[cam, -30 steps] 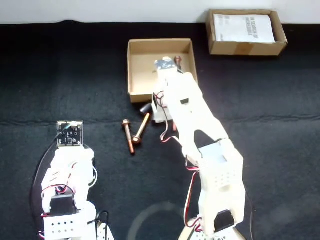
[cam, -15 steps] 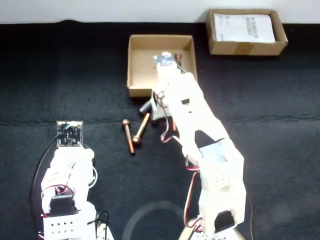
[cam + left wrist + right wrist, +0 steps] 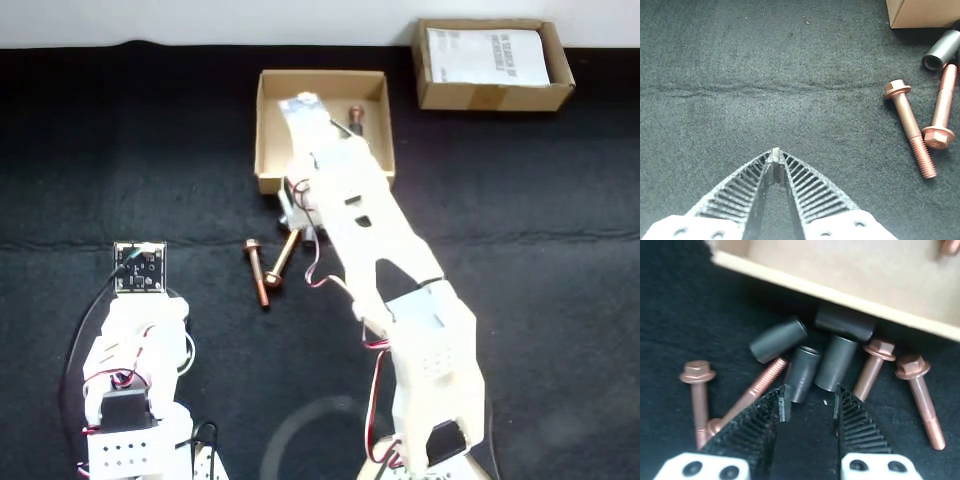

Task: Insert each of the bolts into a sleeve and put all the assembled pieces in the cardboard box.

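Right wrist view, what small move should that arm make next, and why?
Probably ease the right end effector forward and down around the nearest sleeve, then close. It is open, that sleeve lies just ahead of it beside the cardboard box, and loose bolts lie nearby.

Fixed overhead in the high view, looking steeply down on the whole table [image 3: 560,300], both arms [image 3: 400,260] and the cardboard box [image 3: 262,130]. Low and close from the left wrist, facing forward past the left gripper [image 3: 776,152] toward two bolts [image 3: 910,125]. Closer still from the right wrist, facing down past the right gripper [image 3: 810,402] onto sleeves [image 3: 801,371] by the box. Shared by all three: those bolts and the box's near wall.
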Controlling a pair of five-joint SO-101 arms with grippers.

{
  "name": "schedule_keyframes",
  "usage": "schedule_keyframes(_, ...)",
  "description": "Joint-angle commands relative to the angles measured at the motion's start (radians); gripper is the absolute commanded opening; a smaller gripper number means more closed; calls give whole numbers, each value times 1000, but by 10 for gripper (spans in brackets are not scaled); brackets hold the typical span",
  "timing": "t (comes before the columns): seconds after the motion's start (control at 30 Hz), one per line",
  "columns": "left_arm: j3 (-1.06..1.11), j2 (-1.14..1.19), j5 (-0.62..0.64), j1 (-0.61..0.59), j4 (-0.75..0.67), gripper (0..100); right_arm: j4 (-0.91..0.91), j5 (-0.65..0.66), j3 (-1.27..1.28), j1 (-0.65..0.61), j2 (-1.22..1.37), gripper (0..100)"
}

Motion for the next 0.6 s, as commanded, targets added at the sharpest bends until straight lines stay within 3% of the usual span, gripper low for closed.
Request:
schedule_keyframes(0.0, 18, -8, -6, -10, -5, 13, -8, 8, -59, -5, -73, 134)
schedule_keyframes(0.57, 18, -12, -6, -10, -3, 13, -25, 8, -68, 42, 62, 134)
